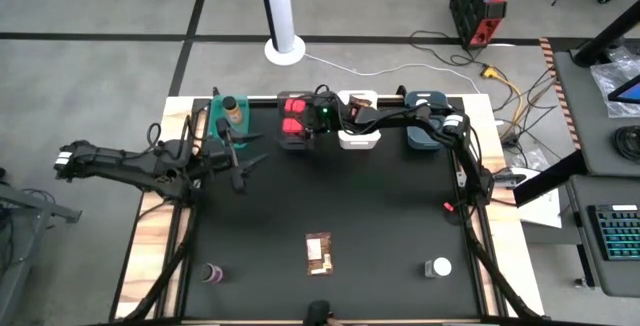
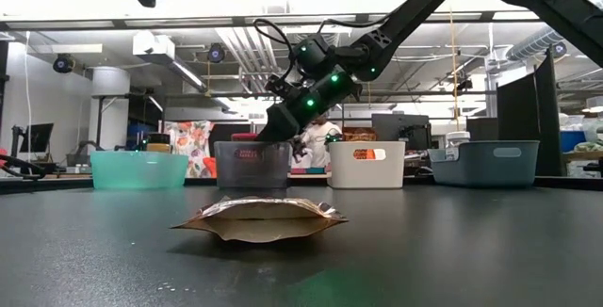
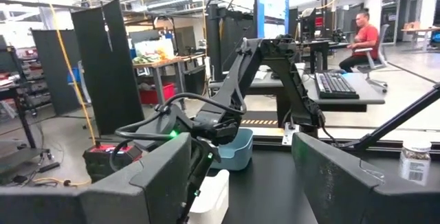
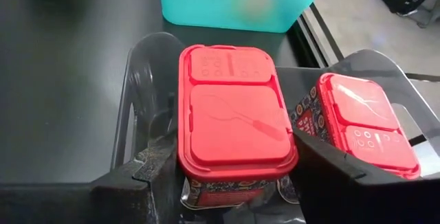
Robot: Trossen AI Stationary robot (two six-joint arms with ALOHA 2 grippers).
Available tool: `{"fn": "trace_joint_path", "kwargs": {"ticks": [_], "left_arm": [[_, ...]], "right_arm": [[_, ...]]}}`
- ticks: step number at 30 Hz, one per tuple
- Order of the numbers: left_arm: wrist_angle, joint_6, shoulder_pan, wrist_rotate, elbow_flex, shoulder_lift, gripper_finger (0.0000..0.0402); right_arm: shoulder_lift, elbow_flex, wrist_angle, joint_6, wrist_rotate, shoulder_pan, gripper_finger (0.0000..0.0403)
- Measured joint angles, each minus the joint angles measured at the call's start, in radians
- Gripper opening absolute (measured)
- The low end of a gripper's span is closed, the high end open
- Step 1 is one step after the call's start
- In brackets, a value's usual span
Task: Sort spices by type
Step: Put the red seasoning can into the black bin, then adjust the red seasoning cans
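Note:
A red tub sits between the fingers of my right gripper, inside the grey bin at the far edge. Beside it in the same bin is a second red tub. My right gripper reaches there from the table's right. My left gripper hangs open over the table's left part, holding nothing. A flat brown packet, a purple-capped bottle and a white-capped jar lie on the black mat near the front. A brown bottle stands in the teal bin. My right gripper pinches the red tub by two opposite side walls, one finger on each. The fingers come from the table's right, slanting down. The tub is level with its lid up, low between the grey bin's walls. Whether its bottom rests on the bin's floor is hidden.
A white bin holding a packet and a blue bin stand to the right of the grey one along the far edge. The right arm stretches over both. Open mat lies between the bins and the three loose items.

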Motion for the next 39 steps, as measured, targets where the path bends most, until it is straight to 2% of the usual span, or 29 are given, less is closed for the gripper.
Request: {"fn": "trace_joint_path", "kwargs": {"ticks": [10,18,24,30,33,36,39], "left_arm": [[-0.001,0.000,0.000,-0.008,0.000,0.000,0.0238],[-0.001,0.000,0.000,-0.009,0.000,0.000,0.0238],[-0.001,0.000,0.000,-0.009,0.000,0.000,0.0238],[-0.002,0.000,0.000,-0.009,0.000,0.000,0.0238],[-0.002,-0.003,0.000,-0.009,0.000,0.000,0.0238],[-0.002,-0.005,0.000,-0.009,0.000,0.000,0.0238],[0.000,-0.005,0.000,-0.009,0.000,0.001,0.0238]], "right_arm": [[0.000,0.000,-0.002,-0.002,0.003,0.000,0.0250],[0.000,0.005,-0.007,-0.004,0.008,0.000,0.0255],[-0.015,0.027,-0.029,-0.009,0.009,0.004,0.0242],[-0.085,0.031,-0.072,-0.005,0.009,0.005,0.0233],[-0.118,0.036,-0.133,0.026,0.055,0.004,0.0226],[-0.143,0.084,-0.254,0.090,0.120,0.003,0.0202],[-0.148,0.133,-0.420,0.154,0.121,-0.001,0.0150]]}}
